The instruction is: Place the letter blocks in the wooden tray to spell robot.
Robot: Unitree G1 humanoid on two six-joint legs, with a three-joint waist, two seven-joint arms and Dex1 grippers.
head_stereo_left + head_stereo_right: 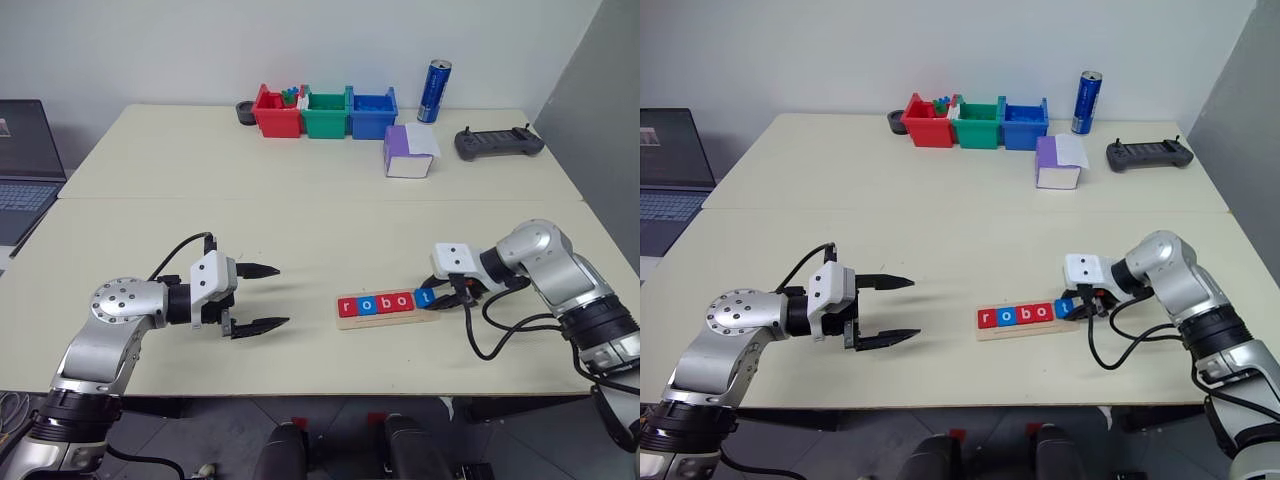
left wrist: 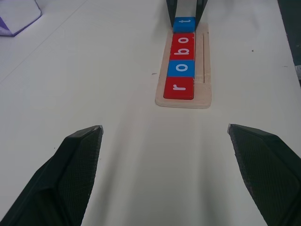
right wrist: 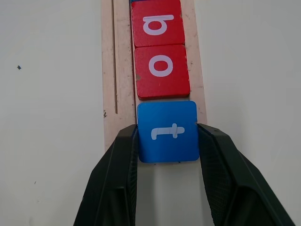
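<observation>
The wooden tray lies on the table near the front, right of centre. Four letter blocks sit in it in a row: red r, blue o, red b, red o. At the tray's right end is the blue t block, with my right gripper shut on it, one finger on each side. The t block's left edge is just short of the red o. My left gripper hovers open over bare table to the tray's left, nothing between its fingers.
Red, green and blue bins line the table's far edge, with a blue can and a black controller to their right. A white-and-purple box stands in front of them. A laptop sits far left.
</observation>
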